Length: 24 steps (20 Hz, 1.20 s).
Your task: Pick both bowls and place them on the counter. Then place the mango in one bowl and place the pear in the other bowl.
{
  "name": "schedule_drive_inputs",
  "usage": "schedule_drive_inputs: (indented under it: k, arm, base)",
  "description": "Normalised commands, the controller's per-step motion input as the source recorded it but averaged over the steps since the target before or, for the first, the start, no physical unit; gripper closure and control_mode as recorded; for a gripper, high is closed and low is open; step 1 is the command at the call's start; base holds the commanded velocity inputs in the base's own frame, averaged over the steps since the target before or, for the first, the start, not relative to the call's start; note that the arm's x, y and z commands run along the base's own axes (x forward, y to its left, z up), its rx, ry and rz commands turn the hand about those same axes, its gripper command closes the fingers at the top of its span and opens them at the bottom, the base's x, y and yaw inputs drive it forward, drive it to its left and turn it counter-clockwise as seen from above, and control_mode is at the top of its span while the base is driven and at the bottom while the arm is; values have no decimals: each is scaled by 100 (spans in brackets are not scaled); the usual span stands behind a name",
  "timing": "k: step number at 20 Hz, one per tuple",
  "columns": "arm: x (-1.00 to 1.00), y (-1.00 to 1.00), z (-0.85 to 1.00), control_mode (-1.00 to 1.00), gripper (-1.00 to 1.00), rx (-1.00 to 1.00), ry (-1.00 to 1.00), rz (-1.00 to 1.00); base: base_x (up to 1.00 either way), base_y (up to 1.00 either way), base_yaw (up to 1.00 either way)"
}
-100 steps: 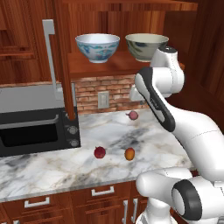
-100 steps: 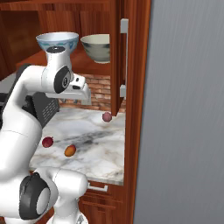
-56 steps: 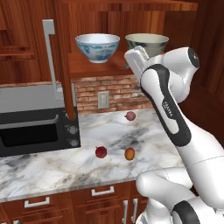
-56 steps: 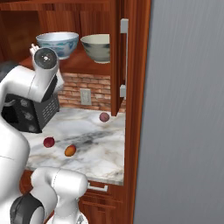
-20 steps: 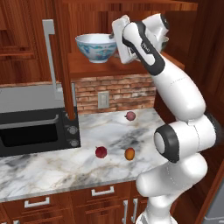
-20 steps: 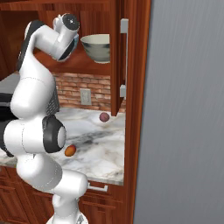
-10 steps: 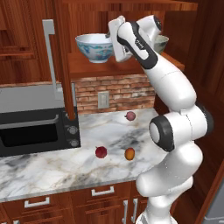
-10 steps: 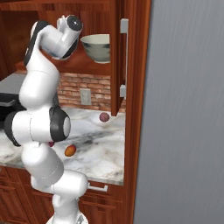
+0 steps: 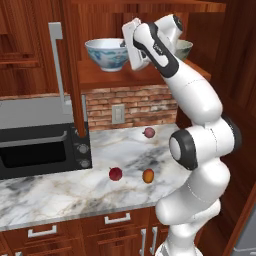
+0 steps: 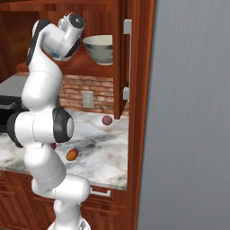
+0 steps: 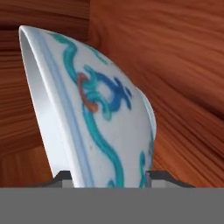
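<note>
The claw (image 11: 107, 177) straddles the floral bowl (image 9: 106, 54) wall on the shelf (image 9: 125, 77); grip unclear. Pinch firmly, then lift straight clear.

2 bowls (image 9: 107, 53) on shelf; mango (image 9: 148, 175), pear (image 9: 115, 173) on counter (image 9: 55, 195).

Both bowls sat on the shelf (image 9: 115, 77) above the counter (image 9: 60, 192): the floral bowl (image 9: 106, 54) left of the second bowl (image 10: 99, 48). On the counter, the mango (image 9: 148, 175) lay right of the pear (image 9: 115, 173), another fruit (image 9: 149, 132) behind them, the microwave (image 9: 40, 150) to their left.
</note>
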Motion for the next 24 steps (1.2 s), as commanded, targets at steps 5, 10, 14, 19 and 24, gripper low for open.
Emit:
schedule_drive_inputs:
  k: [5,10,14,19,24]
  arm:
    - [-41,2,-32,-100,100,0,3,0]
    - [-68,0,-22,-100,100,0,5,0]
    - [-63,0,-1,-100,100,6,12,0]
    - [-78,-12,0,-100,100,11,1,0]
    - [-87,-14,0,-100,100,8,0,-1]
  base:
    - [0,0,0]
    - [0,0,0]
    - [0,0,0]
    - [0,0,0]
    - [0,0,0]
